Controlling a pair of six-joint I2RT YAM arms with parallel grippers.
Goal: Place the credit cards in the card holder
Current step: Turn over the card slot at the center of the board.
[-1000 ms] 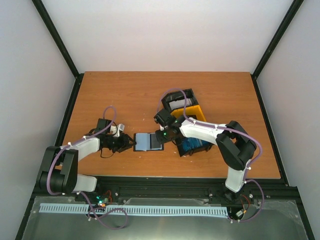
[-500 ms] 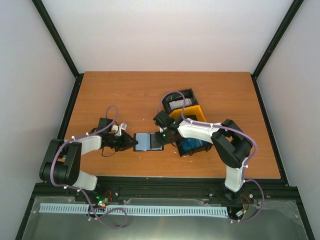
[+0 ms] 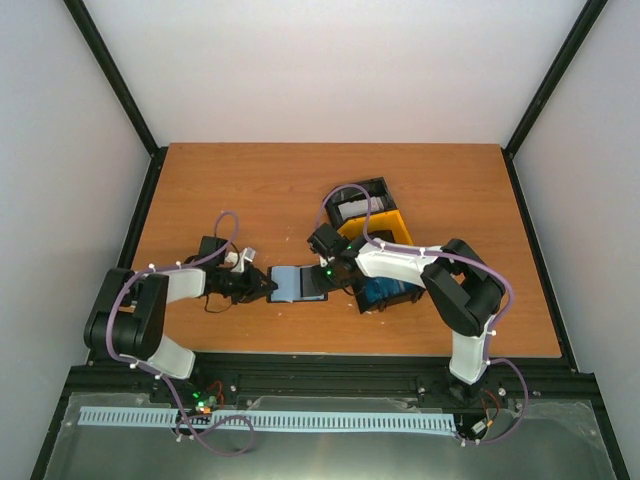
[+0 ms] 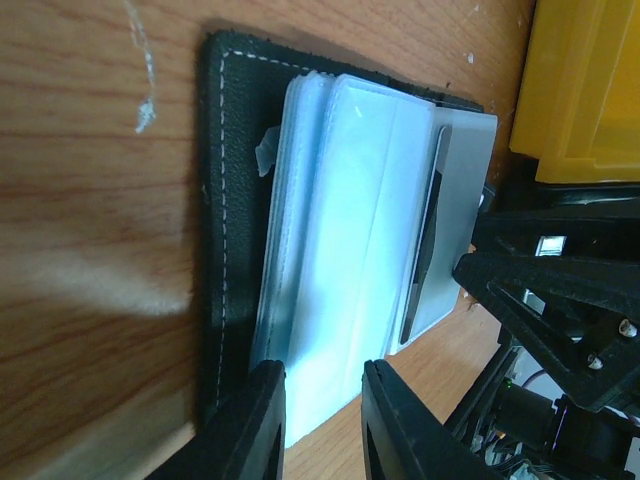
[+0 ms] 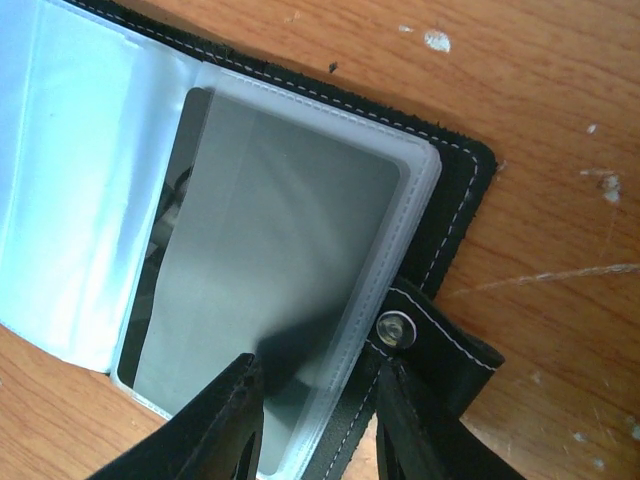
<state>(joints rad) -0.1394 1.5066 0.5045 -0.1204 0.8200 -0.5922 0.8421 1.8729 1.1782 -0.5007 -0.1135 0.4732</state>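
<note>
The black card holder (image 3: 298, 283) lies open on the table between my grippers, its clear pockets facing up. A grey card (image 5: 270, 260) sits inside the right-hand pocket and also shows in the left wrist view (image 4: 462, 210). My left gripper (image 3: 262, 286) is at the holder's left edge, jaws a little apart over the near edge of the clear pockets (image 4: 322, 420). My right gripper (image 3: 328, 272) is at the holder's right edge, jaws apart over the pocket's corner beside the clasp tab (image 5: 318, 420). Blue credit cards (image 3: 385, 291) lie in the tray's near compartment.
The three-compartment black-and-yellow tray (image 3: 392, 222) stands just right of the holder, close behind my right gripper. Its far compartment holds grey-white cards (image 3: 352, 209). In the left wrist view the tray's yellow wall (image 4: 585, 90) rises just past the holder.
My left arm has shifted slightly and its gripper has stayed at the holder's left edge. My right gripper and the holder have hardly moved.
</note>
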